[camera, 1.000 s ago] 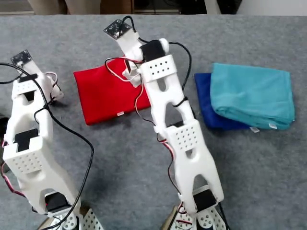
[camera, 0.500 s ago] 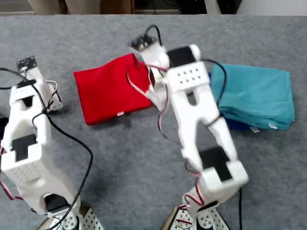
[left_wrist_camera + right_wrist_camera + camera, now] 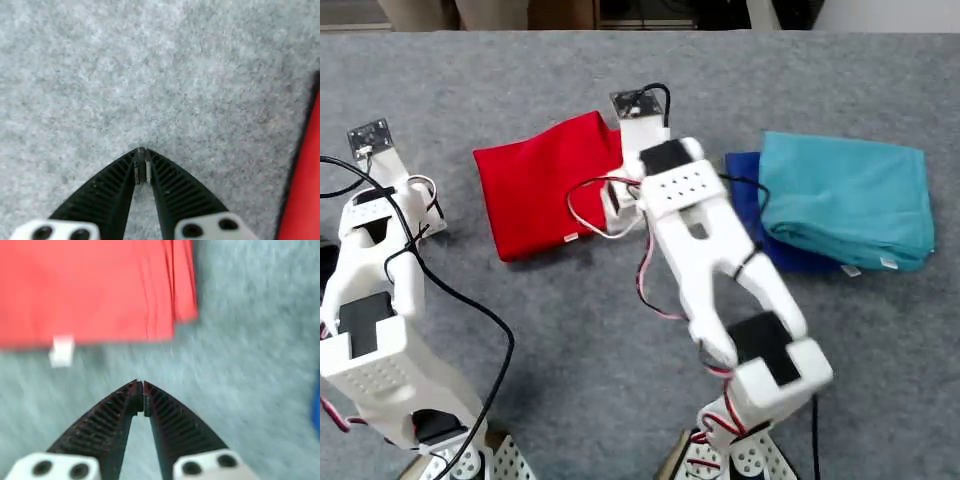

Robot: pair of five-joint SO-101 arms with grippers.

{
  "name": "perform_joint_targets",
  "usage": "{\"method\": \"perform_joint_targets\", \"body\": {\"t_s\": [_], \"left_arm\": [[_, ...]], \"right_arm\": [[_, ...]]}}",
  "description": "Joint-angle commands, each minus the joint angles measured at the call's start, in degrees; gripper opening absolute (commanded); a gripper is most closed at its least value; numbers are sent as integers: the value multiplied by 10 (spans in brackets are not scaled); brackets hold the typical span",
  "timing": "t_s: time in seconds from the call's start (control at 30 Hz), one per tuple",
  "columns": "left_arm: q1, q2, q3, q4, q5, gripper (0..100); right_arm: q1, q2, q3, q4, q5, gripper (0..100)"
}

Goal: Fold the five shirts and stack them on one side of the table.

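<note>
A folded red shirt lies on the grey table, left of centre. A folded teal shirt rests on a folded dark blue shirt at the right. My right gripper is shut and empty, hovering above the carpet just off the red shirt near its white tag. In the high view the right arm stands between the red shirt and the blue one. My left gripper is shut with nothing in it, over bare carpet left of the red shirt's edge.
The table is covered in grey carpet, with open room in front of the shirts. The left arm stands along the left edge. Loose cables hang from both arms.
The right arm swung right and pulled in, so more of the red shirt now shows. The left arm shifted slightly.
</note>
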Motion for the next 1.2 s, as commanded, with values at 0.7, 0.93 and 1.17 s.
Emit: {"method": "perform_joint_targets", "body": {"t_s": [0.7,0.93,1.17], "left_arm": [[-2,-29,-2,-9,-6,19],[-2,-29,-2,-9,-6,19],[-2,-29,-2,-9,-6,19]], "right_arm": [[-42,674,-879,138,-170,333],[-35,723,-959,238,-171,196],[7,719,-963,264,-170,48]]}}
